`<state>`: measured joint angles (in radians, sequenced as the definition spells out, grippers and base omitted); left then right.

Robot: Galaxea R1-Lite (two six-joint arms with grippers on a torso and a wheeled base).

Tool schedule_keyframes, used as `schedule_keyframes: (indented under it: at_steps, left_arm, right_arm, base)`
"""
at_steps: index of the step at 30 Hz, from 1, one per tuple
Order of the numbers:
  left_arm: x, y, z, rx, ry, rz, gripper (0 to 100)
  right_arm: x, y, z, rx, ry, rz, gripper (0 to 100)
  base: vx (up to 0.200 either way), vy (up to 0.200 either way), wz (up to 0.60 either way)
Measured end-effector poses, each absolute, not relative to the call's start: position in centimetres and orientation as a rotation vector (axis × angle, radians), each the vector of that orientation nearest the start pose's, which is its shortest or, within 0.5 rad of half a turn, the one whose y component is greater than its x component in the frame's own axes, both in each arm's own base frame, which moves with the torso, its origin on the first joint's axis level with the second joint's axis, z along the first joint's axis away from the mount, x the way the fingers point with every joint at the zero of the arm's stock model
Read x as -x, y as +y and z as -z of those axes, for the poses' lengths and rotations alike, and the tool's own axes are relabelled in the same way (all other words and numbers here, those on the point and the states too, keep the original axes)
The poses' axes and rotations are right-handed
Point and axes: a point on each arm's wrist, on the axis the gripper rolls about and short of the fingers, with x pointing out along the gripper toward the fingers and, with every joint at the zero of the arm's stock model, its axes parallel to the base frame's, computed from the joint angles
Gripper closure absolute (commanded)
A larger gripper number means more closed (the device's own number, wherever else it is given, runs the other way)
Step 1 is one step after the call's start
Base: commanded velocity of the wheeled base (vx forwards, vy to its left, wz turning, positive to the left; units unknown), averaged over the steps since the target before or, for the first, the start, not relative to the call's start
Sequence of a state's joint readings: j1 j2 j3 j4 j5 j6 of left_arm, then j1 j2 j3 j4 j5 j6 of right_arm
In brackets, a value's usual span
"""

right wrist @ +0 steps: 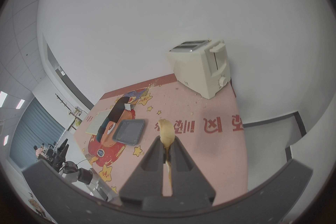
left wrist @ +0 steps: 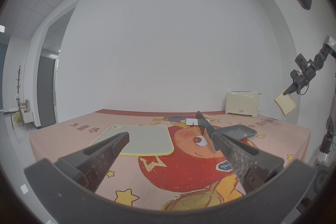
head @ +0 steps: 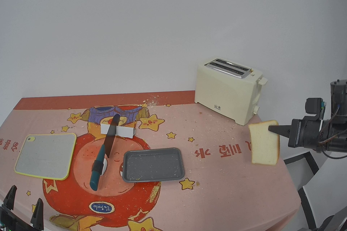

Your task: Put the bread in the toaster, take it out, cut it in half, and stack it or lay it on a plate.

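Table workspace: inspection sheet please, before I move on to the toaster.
Surface: table under a cartoon-print cloth.
Job's things: bread slice held in the air near the table's right edge; toaster back right, no bread showing in its slots; knife, blade propped on a white block; cutting board left; grey tray centre.
Clutter: crumbs scattered on the cloth.
Grippers: right gripper shut on the bread slice; left gripper open, low at the near left corner.
Cables: thin wires on the right wrist.
Surroundings: plain white wall behind.

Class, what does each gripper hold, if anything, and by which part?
The right gripper pinches the bread slice by its upper edge, near a corner. The left gripper is open, holding nothing.
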<state>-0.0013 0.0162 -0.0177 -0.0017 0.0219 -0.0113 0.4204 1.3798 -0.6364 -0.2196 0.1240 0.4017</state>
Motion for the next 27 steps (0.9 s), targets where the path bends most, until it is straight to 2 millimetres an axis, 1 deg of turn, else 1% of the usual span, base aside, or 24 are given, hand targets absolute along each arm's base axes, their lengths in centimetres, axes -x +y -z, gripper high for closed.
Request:
schedule_keyframes:
  at_steps: [5,10,27]
  left_arm:
    - [2.3,0.1,-8.1,0.013,-0.003,-0.02,0]
    - [2.3,0.1,-8.1,0.016,-0.003,-0.021,0]
    - [2.3,0.1,-8.1,0.015,-0.003,-0.022,0]
  right_arm:
    - [-19.2,9.8,-17.2,-0.321,0.666,-0.432,100]
    - [-19.2,10.2,-16.8,-0.316,0.686,-0.441,100]
    - [-17.7,12.3,-16.8,-0.314,0.722,-0.531,100]
  base:
    - [0.0,0.2,0.0]
    - [0.0,0.2,0.0]
    - [0.0,0.2,0.0]
